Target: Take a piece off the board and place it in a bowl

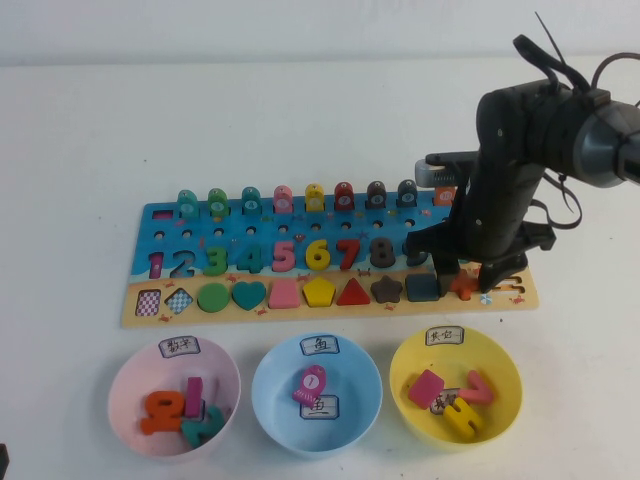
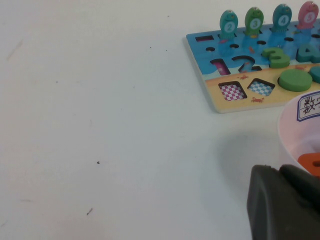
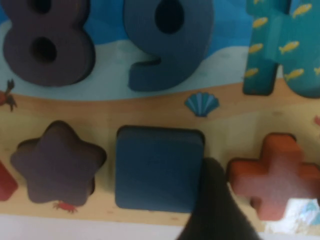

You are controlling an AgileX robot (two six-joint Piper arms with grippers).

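The long blue and tan board [image 1: 300, 312] lies across the middle of the table. Near its right end the orange plus-shaped piece [image 1: 463, 285] [image 3: 272, 175] sits in its slot beside a dark blue square [image 3: 157, 167]. My right gripper [image 1: 470, 280] is down over that piece and open. One dark finger [image 3: 215, 205] stands in the gap between the square and the plus; the other finger is out of the wrist view. The yellow bowl [image 1: 503, 378] sits in front of the board's right end with pink and yellow pieces inside. My left gripper [image 2: 282, 200] is a dark mass beside the pink bowl.
A pink bowl [image 1: 118, 385] [image 2: 290, 130] and a light blue bowl [image 1: 264, 385] stand left of the yellow one, each holding pieces. Coloured numbers, shapes and fish pegs fill the board [image 2: 220, 102], with two empty checkered slots at its left end.
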